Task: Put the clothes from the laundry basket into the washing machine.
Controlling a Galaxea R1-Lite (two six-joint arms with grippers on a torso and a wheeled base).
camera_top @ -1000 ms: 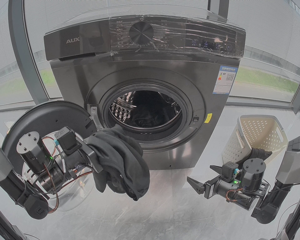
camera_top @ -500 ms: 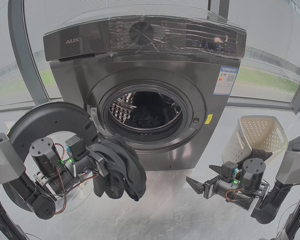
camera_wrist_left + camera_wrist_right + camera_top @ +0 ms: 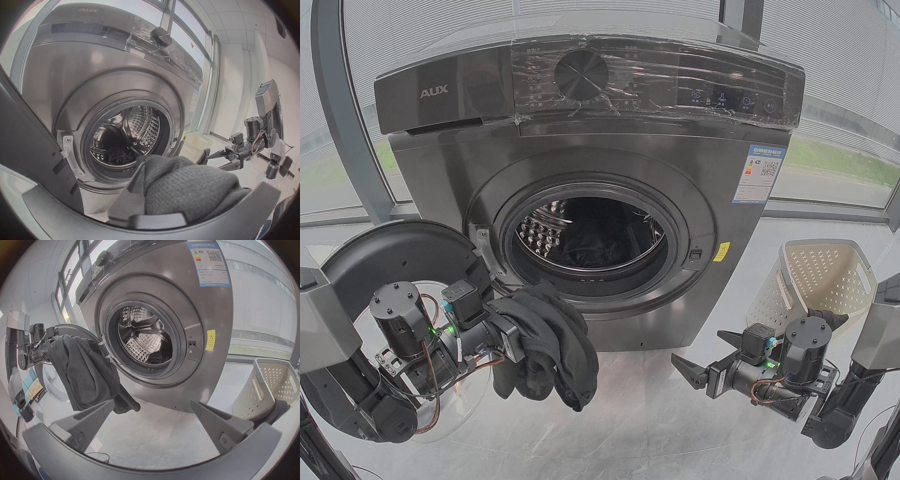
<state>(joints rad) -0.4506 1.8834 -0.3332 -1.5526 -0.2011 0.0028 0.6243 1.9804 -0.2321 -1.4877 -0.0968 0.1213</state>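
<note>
- The left pincer is clamped on a bunched fold of a dark garment. Most of the cloth hangs free below and beside the grip.
- The garment looks like a soft, limp knit and is probably light. It drapes in loose folds with no stiffness, so I expect it to sag, swing and trail rather than keep any shape. It should not slip easily, since the weave looks rough.
- A thick gathered fold near the middle seems the best place to hold it, because less cloth is left dangling. With this grip, the long hanging end may catch on the rim.
- The garment hangs just in front of the lower rim of the drum opening of the washing machine, beside the open door.
- Some dark cloth already lies inside the drum.
- The right pincer is empty, with its jaws apart. It sits low over the floor, near the laundry basket.
- The basket stands upright, and another dark garment hangs over its rim.
</note>
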